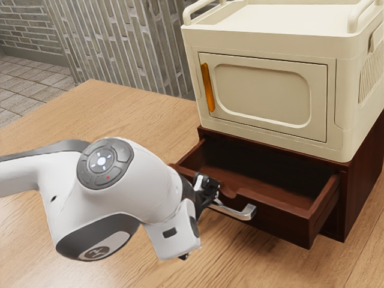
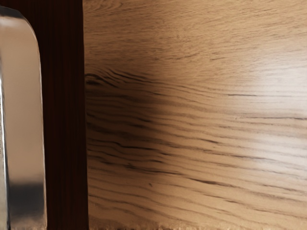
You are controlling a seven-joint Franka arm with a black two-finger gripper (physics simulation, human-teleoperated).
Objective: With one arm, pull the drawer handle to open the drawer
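The black gripper (image 1: 206,191) is at the left end of the silver drawer handle (image 1: 246,212) in the exterior view, close against the drawer front; whether it holds the handle is unclear. The dark red-brown drawer (image 1: 279,219) stands pulled out of its cabinet (image 1: 360,180), with its inside showing from above. In the wrist view, the metal handle (image 2: 21,110) runs alongside the dark drawer front (image 2: 64,115), close under my hand. The arm's hand covers the handle's far left part in the exterior view.
A cream cabinet (image 1: 270,133) with an orange-handled door sits on top of the drawer unit, its door closed. The wooden table (image 1: 114,114) extends around the unit and under the arm. A grey brick wall (image 1: 120,42) stands behind.
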